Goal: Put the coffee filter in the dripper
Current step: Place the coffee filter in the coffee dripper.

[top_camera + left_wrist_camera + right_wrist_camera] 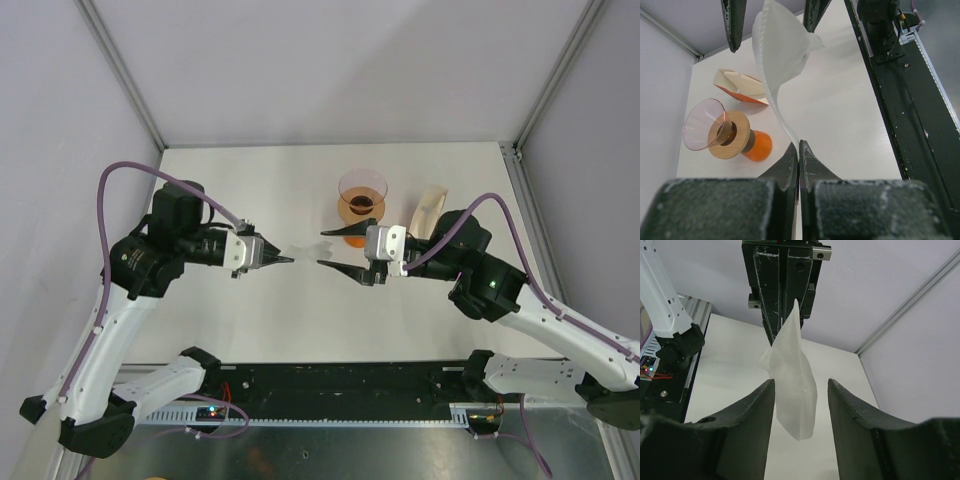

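Left gripper (799,146) clamped shut on one edge of coffee filter (780,60), holding it in the air above table (250,320). Right gripper (801,385) open, fingers either side of its free end, gaps visible. Farther back, dripper (702,122) sits in wooden ring (742,127) on orange beaker (759,146); filter stack (740,85) to the right.

Light bright, even, diffuse, from overhead. White table (300,320) not overexposed; shadows under the arms faint, soft-edged; coffee filter (792,375) bright but not blown out, folds legible in wrist views. Top view sharp throughout. Wrist views: base of left gripper (799,147) close to lens, blurred and grainy.
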